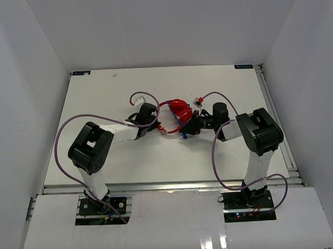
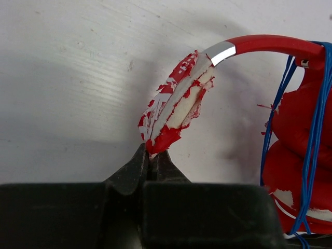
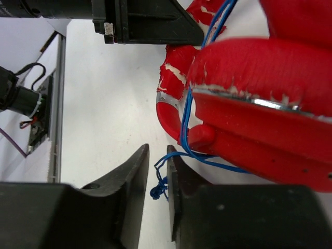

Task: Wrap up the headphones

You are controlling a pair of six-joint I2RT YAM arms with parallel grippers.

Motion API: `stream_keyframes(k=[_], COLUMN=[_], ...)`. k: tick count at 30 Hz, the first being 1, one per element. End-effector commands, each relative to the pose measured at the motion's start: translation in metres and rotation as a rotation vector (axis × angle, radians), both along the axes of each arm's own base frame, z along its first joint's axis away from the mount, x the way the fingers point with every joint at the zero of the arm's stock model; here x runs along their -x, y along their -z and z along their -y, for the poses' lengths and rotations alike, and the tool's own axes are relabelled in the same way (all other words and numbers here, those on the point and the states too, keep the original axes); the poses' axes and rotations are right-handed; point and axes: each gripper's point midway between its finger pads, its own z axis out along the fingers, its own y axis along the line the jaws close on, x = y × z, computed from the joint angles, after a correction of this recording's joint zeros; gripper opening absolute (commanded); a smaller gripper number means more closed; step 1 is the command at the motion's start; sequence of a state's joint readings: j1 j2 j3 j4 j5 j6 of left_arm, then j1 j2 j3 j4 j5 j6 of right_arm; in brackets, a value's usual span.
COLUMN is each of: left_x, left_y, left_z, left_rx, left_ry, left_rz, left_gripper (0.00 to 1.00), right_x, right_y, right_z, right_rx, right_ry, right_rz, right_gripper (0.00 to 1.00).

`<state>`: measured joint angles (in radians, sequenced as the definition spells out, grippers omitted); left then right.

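Black left hand [image 2: 151, 155] pinches shut on the frayed red-and-white band end of the headphones [image 2: 295, 119]; the right hand [image 3: 158, 153] stands slightly parted around their thin blue cable [image 3: 184, 111]. They lie mid-desk [image 1: 157, 163], band arching left, peeling red cups rightward, cable looped over them.

The white surface [image 1: 100, 105] spans the middle of the frame. Red headphones [image 1: 178, 109] rest on it, just above and right of centre.
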<state>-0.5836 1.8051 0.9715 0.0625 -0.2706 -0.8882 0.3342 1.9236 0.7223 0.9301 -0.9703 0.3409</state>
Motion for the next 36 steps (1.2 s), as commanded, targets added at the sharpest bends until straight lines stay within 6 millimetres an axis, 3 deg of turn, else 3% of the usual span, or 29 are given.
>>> stream_keyframes(k=[1,7,11,14,16,18,20,21,23,25,26,28,30,32,36], left_x=[-0.019,-0.01,-0.007,-0.004,-0.001,0.003,0.016,0.026,0.053,0.086,0.099,0.121,0.145,0.156,0.177], left_y=[-0.029,-0.028,-0.045,-0.072,-0.099,-0.111,-0.147,-0.173,-0.204,-0.226,-0.231,-0.215,-0.22,-0.209,-0.197], left_z=[0.024,0.029,0.027,0.026,0.025,0.021,0.017,0.016,0.013,0.002,-0.001,-0.014,-0.033,-0.045,-0.058], left_rx=[0.055,0.048,0.057,0.058,0.06,0.031,0.012,0.009,-0.001,-0.013,-0.034,-0.074,-0.103,-0.137,-0.143], left_ry=[0.065,0.115,0.121,0.152,0.18,0.222,0.306,0.369,0.492,0.585,0.643,0.687,0.689,0.684,0.69], left_rz=[0.032,-0.019,0.0,0.042,0.096,0.133,0.231,0.311,0.43,0.539,0.583,0.581,0.642,0.642,0.672], left_gripper=[0.14,0.57,0.72,0.79,0.85,0.92,0.96,0.97,0.98,0.98,0.98,0.98,0.98,0.98,0.98], right_x=[-0.02,-0.031,-0.031,-0.024,-0.019,-0.013,-0.01,-0.003,-0.003,0.001,-0.002,0.003,0.006,0.015,0.026], right_y=[-0.011,-0.006,0.002,-0.009,-0.015,-0.021,-0.041,-0.051,-0.07,-0.098,-0.107,-0.137,-0.158,-0.174,-0.169], right_z=[0.009,0.044,0.074,0.09,0.097,0.103,0.107,0.112,0.127,0.14,0.151,0.165,0.181,0.192,0.213], right_rx=[0.004,0.12,0.217,0.24,0.3,0.351,0.392,0.418,0.486,0.514,0.547,0.542,0.531,0.52,0.594], right_ry=[0.036,0.095,0.148,0.18,0.178,0.168,0.174,0.178,0.267,0.352,0.429,0.544,0.68,0.765,0.847], right_rz=[0.039,0.079,0.046,0.049,0.096,0.108,0.167,0.184,0.247,0.346,0.376,0.468,0.519,0.547,0.484], right_gripper=[0.32,0.45,0.53,0.64,0.68,0.7,0.77,0.83,0.9,0.9,0.9,0.9,0.9,0.9,0.9])
